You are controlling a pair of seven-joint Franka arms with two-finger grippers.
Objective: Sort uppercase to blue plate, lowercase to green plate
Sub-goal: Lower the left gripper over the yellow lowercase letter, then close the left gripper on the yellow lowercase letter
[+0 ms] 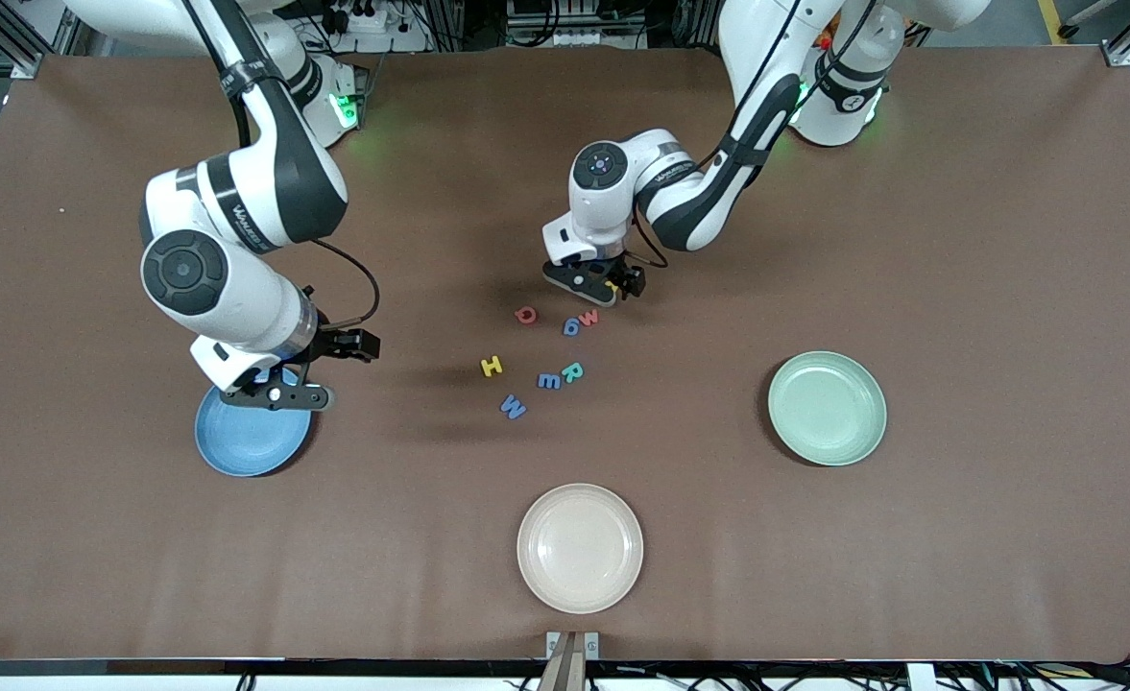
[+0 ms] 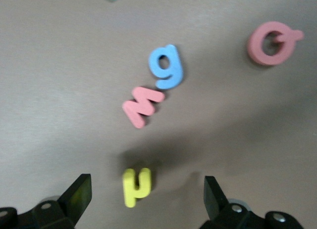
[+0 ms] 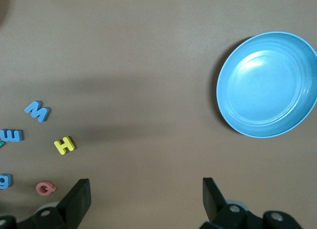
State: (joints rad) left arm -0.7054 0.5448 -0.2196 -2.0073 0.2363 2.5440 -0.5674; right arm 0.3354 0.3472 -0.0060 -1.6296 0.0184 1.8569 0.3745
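Observation:
My left gripper (image 1: 613, 286) is open and low over the table, its fingers either side of the yellow h (image 2: 135, 186), not touching it. Close by lie the red w (image 1: 589, 317), the blue g (image 1: 571, 326) and the red Q (image 1: 525, 314). Nearer the front camera lie the yellow H (image 1: 492, 366), the blue m (image 1: 549, 381), the teal R (image 1: 573, 371) and the blue W (image 1: 513, 407). My right gripper (image 1: 281, 393) is open and empty, up in the air by the blue plate (image 1: 243, 446). The green plate (image 1: 827, 408) is toward the left arm's end.
A cream plate (image 1: 579, 547) sits near the table's front edge, nearer the front camera than the letters. All three plates hold nothing. In the right wrist view the blue plate (image 3: 269, 84) lies off to one side of the fingers.

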